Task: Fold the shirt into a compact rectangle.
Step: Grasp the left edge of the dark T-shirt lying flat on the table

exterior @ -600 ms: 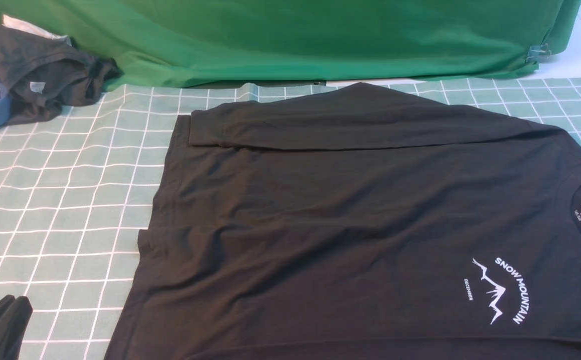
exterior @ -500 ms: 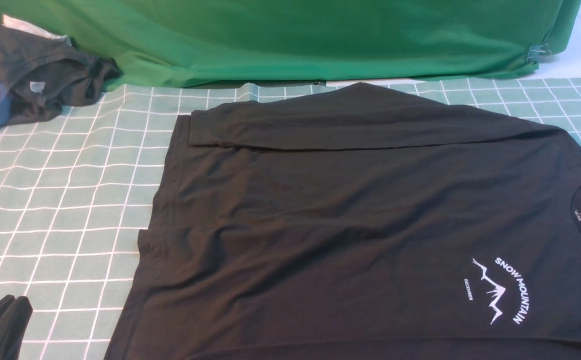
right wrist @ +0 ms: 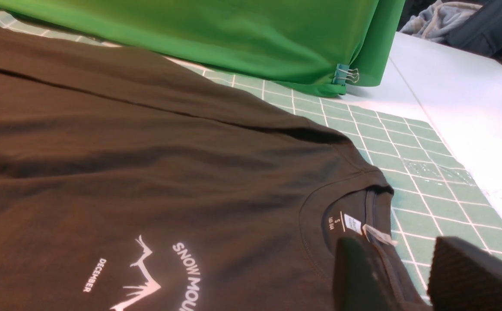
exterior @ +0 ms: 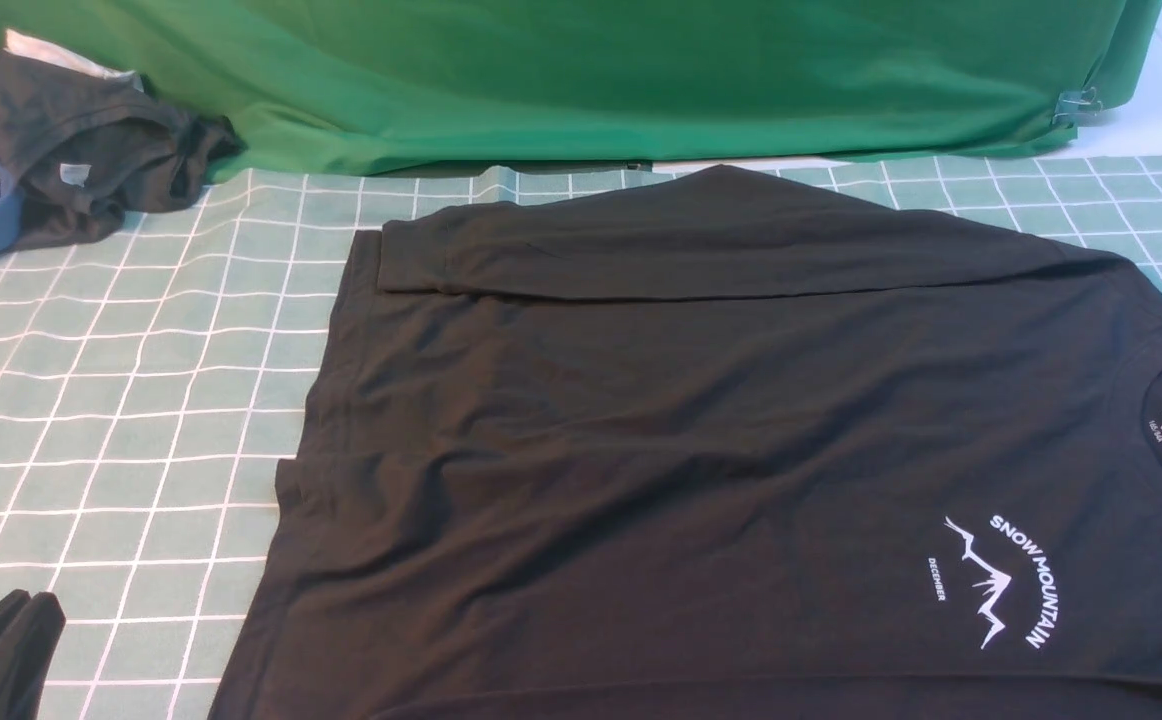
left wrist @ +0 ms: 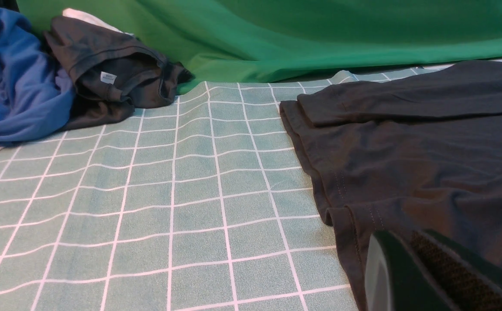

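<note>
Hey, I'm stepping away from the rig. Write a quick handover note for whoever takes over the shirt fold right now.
Left gripper: shut, empty, low at the near left.
Right gripper: open, in the air, short of the collar.
Shirt: flat and logo up on the checked mat, collar towards the robot's right.
Done: far sleeve folded across the body.
Left: check the near side, which runs out of frame, then fold the body into a compact rectangle.

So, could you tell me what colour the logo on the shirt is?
White logo on the black shirt, clearest in the front view.
</note>
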You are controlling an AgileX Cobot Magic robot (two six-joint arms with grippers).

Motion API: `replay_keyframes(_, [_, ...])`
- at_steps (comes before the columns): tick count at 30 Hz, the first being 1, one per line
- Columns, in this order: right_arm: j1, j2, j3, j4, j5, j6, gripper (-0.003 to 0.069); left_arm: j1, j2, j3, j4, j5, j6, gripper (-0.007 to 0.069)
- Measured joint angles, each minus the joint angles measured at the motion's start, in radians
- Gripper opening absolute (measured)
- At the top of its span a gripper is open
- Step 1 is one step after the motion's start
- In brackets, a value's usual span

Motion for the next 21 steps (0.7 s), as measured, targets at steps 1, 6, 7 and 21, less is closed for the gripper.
replay_keyframes(1, [0.000,0.000,0.000,0.000,0.000,0.000,0.0242,0.000,0.000,0.000,0.005,0.000,0.000,0.0015])
replay_keyframes(6, [0.000,0.000,0.000,0.000,0.000,0.000,0.0242,0.000,0.000,0.000,-0.012,-0.054,-0.012,0.0015])
replay_keyframes(7, [0.000,0.000,0.000,0.000,0.000,0.000,0.0242,0.000,0.000,0.000,-0.045,-0.075,-0.030,0.0015])
replay_keyframes(21, [0.000,0.000,0.005,0.139,-0.194,0.193,0.0242,0.000,0.000,0.000,-0.479,-0.730,-0.525,0.0015])
